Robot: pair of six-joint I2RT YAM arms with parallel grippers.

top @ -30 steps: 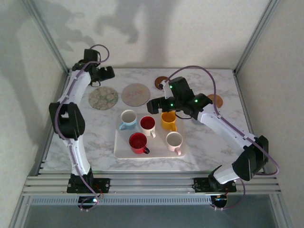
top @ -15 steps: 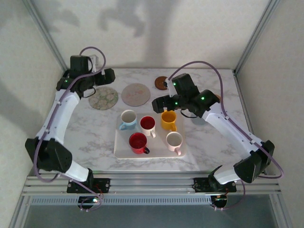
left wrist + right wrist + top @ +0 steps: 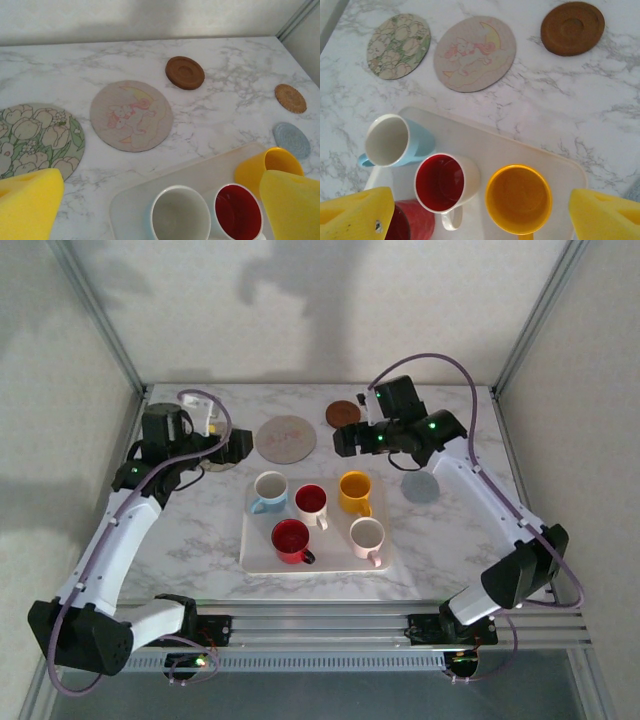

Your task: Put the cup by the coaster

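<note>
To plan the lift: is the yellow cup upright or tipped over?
Upright: the yellow cup stands on the white tray, its round open mouth facing up, empty inside.

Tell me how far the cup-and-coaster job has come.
Nothing looks done: all five cups stand on the white rectangular tray. In hand: nothing; the right gripper, open, hovers near the yellow handled cup. Left: grasp, lift, set down beside a round coaster.
</note>
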